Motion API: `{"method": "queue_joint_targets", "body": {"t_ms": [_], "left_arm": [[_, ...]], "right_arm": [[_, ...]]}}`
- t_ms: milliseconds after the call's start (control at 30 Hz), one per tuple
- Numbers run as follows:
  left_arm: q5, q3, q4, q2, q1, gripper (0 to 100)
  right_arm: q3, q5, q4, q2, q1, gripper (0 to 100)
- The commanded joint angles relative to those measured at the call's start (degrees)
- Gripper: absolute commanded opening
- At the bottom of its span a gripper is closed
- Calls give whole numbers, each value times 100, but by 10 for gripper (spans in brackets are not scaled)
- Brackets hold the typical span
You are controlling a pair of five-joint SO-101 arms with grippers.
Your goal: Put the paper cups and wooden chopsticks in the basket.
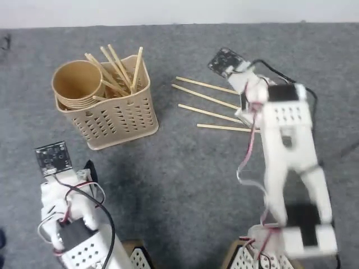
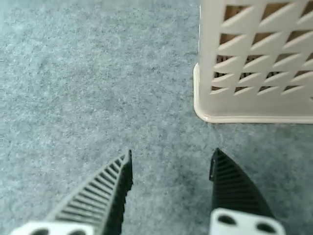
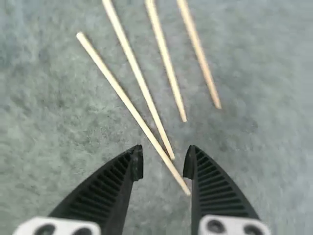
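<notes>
A grey, carpet-like cover (image 1: 185, 168) spreads over the whole table. The cream plastic basket (image 1: 112, 120), its walls pierced with triangular slots, stands upright on the cover with its flat foot on the pile. To the right of the basket, near it but not touching, four wooden chopsticks (image 1: 205, 96) lie flat on the cover. They are roughly parallel and spaced apart, each with one end toward the basket. Well away from the basket, at the near edge, sit two perforated white arm bases (image 1: 137, 258)
</notes>
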Motion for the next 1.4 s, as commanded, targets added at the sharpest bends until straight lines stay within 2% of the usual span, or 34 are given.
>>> {"method": "queue_joint_targets", "body": {"t_ms": [0, 133, 267, 667, 767, 833, 1067, 1133, 1367], "left_arm": [[-53, 57, 53, -334, 264, 239], [-62, 127, 114, -501, 501, 239], [-62, 136, 123, -527, 501, 239], [-62, 136, 105, -527, 501, 239], [-62, 145, 105, -527, 501, 239], [-62, 145, 105, -527, 501, 239], [-62, 145, 105, -527, 501, 239], [-62, 145, 105, -527, 501, 239], [-62, 145, 114, -527, 501, 239]], "right_arm": [[-791, 510, 57, 945, -40, 147], [-1231, 1064, 66, 2044, -66, 146], [-1829, 1512, 57, 3055, -40, 101], [-3095, 1565, 75, 4453, -31, 128], [-3095, 1758, 163, 4558, -31, 74], [-3103, 1855, 382, 4567, -31, 36], [-3112, 2444, 901, 4127, 66, 4], [-3112, 2400, 892, 3749, 92, 8], [-3112, 1266, 936, 1516, -233, 6]]}}
